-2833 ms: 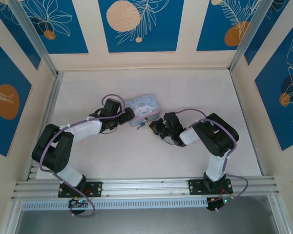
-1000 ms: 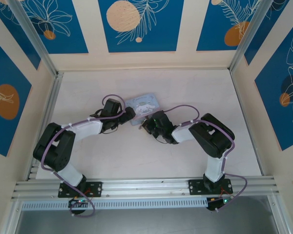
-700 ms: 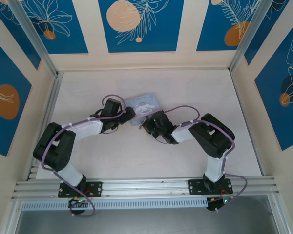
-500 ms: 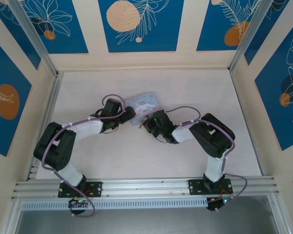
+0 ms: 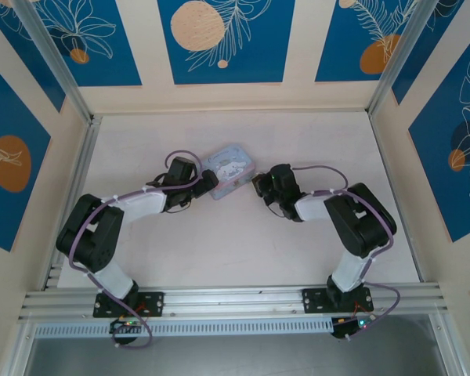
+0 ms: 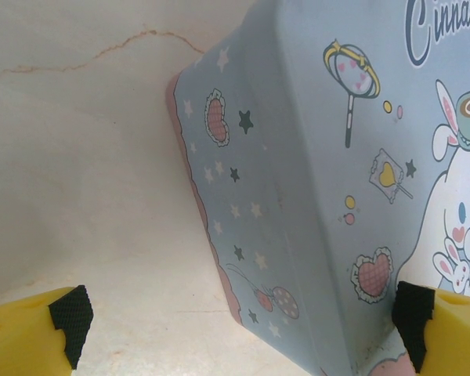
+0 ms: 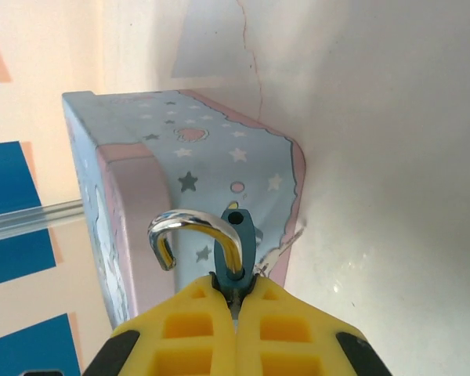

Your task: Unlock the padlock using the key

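Padlock (image 7: 240,235) clamped in the shut right gripper (image 7: 235,296), just beside the tin (image 7: 219,149).
Left gripper (image 6: 243,323) stands spread astride the tin's corner, left pad clear of it, so a snagging shackle (image 7: 189,225) could drag the tin. Key (image 7: 285,240), perhaps the sliver at the padlock's 3 o'clock, is barely legible; the fingers hide only the lower end of the lock's body.

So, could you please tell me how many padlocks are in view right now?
1. The padlock, shackle open, is pinched in the right gripper, just beside the tin. Another could be hidden behind the tin or the arms.
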You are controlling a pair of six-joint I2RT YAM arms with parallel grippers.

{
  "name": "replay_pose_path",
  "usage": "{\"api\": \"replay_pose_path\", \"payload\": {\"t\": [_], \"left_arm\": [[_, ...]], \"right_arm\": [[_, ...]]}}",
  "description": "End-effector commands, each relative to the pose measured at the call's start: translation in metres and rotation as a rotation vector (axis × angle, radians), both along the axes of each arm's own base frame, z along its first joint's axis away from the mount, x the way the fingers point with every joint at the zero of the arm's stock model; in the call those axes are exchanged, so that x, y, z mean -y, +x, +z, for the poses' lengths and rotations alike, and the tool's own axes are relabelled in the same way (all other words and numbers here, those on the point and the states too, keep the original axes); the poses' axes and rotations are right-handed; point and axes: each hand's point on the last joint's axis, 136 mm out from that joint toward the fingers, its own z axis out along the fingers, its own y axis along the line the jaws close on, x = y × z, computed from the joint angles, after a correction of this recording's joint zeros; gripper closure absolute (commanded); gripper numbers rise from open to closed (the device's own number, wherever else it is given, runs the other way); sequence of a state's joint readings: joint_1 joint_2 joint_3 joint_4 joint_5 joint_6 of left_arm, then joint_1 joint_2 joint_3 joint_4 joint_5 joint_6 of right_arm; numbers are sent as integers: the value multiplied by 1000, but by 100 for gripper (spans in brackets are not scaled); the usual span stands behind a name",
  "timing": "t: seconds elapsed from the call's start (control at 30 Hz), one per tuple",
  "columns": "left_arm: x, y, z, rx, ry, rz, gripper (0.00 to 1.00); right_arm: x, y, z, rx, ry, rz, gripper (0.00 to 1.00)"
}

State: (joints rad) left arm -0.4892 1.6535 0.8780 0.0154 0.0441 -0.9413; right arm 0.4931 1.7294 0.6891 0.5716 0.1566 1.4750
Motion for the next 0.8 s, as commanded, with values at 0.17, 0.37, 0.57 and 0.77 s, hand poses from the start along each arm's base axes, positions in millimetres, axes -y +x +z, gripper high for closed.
{"api": "replay_pose_path", "payload": {"t": [0.17,0.37,0.57,0.77], "left_arm": [[-15,-42,-30,-162,106,-51,0],[-14,-41,2,-98,76,-59,0],[-16,-43,34,-39,58,-63,0],[-31,-48,79,65,93,-63,0]], "right_arm": [[27,-50,-18,-50,-50,41,100],[55,-82,-36,-111,-64,26,95],[76,-107,-28,-133,-81,6,42],[113,-137,4,-121,-117,-46,0]]}}
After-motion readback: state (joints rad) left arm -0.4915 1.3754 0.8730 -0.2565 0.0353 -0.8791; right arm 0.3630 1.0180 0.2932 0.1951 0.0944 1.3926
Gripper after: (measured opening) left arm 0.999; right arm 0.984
